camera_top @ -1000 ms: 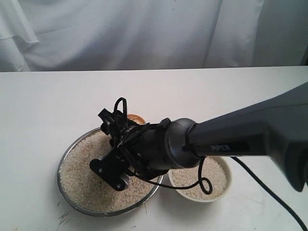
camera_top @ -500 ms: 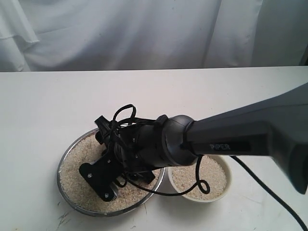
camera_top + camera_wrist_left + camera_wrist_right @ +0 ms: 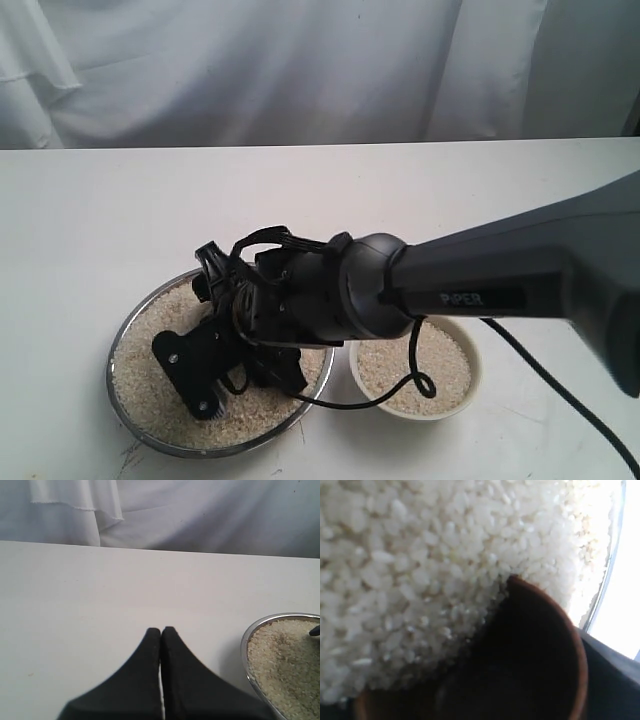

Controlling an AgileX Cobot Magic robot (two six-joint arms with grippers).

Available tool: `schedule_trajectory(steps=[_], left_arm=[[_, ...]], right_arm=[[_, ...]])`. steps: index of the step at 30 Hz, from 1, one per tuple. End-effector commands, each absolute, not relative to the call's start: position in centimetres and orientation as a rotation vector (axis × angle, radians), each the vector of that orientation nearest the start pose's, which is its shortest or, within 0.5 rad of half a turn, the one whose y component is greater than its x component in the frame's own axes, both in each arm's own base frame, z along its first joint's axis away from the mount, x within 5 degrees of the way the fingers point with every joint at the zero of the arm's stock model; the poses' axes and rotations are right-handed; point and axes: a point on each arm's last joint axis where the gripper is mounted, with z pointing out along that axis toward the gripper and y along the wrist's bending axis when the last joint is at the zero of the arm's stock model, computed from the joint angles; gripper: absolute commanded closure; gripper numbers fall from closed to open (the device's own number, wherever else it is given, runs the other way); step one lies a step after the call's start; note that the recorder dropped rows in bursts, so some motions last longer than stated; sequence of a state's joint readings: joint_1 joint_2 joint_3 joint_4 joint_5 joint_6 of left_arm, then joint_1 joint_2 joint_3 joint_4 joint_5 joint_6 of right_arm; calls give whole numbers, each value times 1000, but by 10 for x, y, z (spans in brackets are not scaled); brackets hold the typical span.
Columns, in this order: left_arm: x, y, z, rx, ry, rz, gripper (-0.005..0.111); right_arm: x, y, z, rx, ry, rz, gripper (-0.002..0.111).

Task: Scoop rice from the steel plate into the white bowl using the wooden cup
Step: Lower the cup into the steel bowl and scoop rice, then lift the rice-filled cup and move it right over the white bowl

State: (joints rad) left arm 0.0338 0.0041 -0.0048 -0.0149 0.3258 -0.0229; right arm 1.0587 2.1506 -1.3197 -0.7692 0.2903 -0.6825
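The left gripper (image 3: 161, 630), black fingers pressed together on nothing, hung over the white table (image 3: 75, 590) just beside the wide, shiny steel plate (image 3: 122, 345) of off-white rice grains (image 3: 150, 350). The right gripper (image 3: 200, 380) reached into that plate, clasping the small reddish-brown wooden cup (image 3: 577, 650), whose dark mouth was pushed into the grains. Just right of the plate sat the small glossy white bowl (image 3: 478, 365), also holding rice.

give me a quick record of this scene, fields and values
right hand: holds the wooden cup, low over the steel plate
wooden cup: tipped, mouth pressed into the rice
left hand: shut, empty, above the table beside the plate
white bowl: right of the plate in the exterior view, has rice in it
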Motion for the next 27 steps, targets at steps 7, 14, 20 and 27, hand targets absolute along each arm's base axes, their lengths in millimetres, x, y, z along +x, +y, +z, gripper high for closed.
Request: schedule_trajectory(steps=[7,14,20,27], left_arm=[[54,1,184,-64,1801,-7,107],[54,1,184,-64,1801,-7,107],[54,1,184,-64,1801,-7,107],[54,1,184,-64,1801,-7,107]], right_arm=[[238,381,120,-2295,1065,-327,108],[242,383,126,-2251,1158,-245,108],[244,375,127,-2255,1280,-101,108],[255,361,138,-2226,1403,29,108]])
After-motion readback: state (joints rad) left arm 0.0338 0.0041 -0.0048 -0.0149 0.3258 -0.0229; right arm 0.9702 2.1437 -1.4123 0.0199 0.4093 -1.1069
